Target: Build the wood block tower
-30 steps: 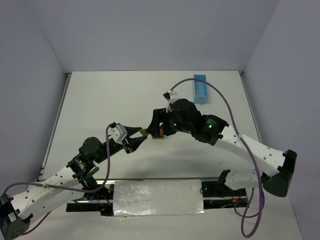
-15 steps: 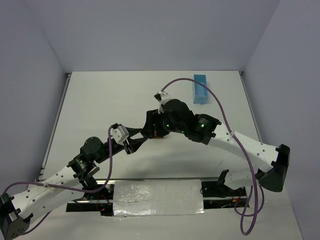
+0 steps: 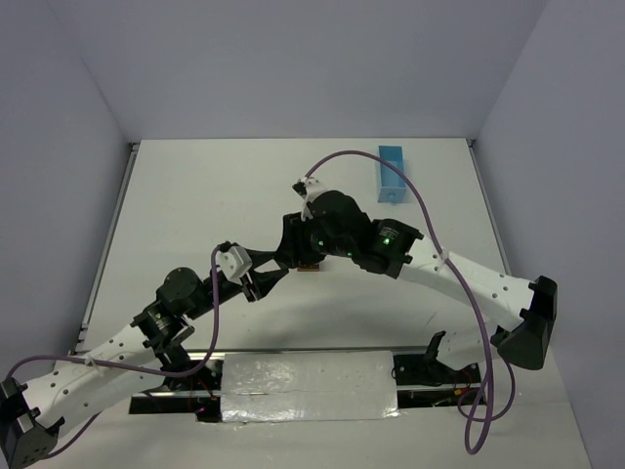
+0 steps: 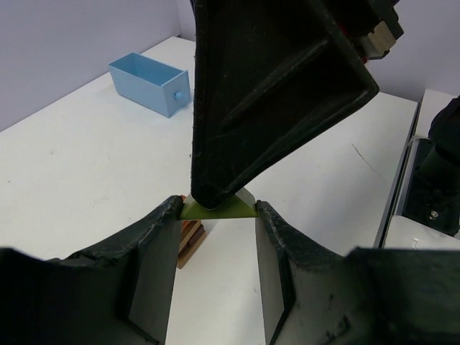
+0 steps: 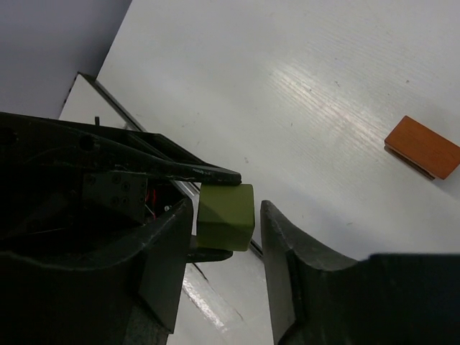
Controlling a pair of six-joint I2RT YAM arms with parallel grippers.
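My left gripper is shut on the olive-green triangle block, pinched end to end between its fingertips above the table. My right gripper reaches down over it, its jaws open on either side of the green block, with a gap showing on the right side. In the top view the two grippers meet at mid-table, left gripper, right gripper, and the green block is hidden under them. The wood block tower, a short brown and orange stack, stands just behind; its orange top shows from above.
A light-blue tray sits at the back right of the table, also in the left wrist view as the tray. The right arm's cable loops above the table. A foil-covered strip lies at the near edge.
The right arm has swung left and its gripper has come over the left gripper's fingertips, covering the green block in the top view. The left arm has stayed put.
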